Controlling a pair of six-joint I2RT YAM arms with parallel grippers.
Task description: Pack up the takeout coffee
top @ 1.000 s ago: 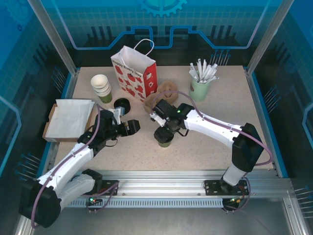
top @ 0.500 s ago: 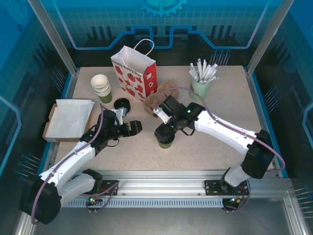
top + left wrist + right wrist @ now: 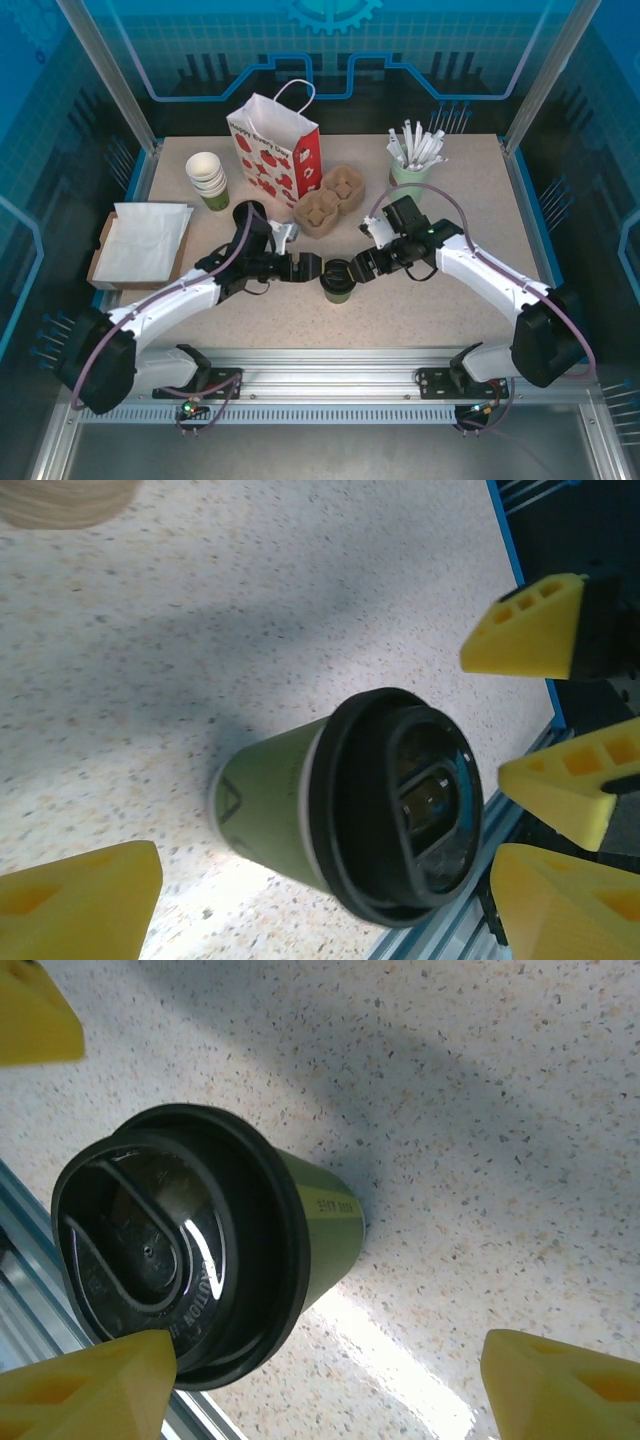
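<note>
Top external view: right hand (image 3: 360,269) backs off the coffee cup (image 3: 337,284), left hand (image 3: 316,269) moves in; both wide, likely a handover.

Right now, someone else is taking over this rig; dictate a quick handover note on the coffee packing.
Left fingers: open, either side of the cup, not gripping.
Right fingers: open, at the cup from the opposite side.
Cup: lidded, upright on the table, in front of the bag.
Done: lid on. To do: grasp the cup, lift it, set it in the bag.
</note>
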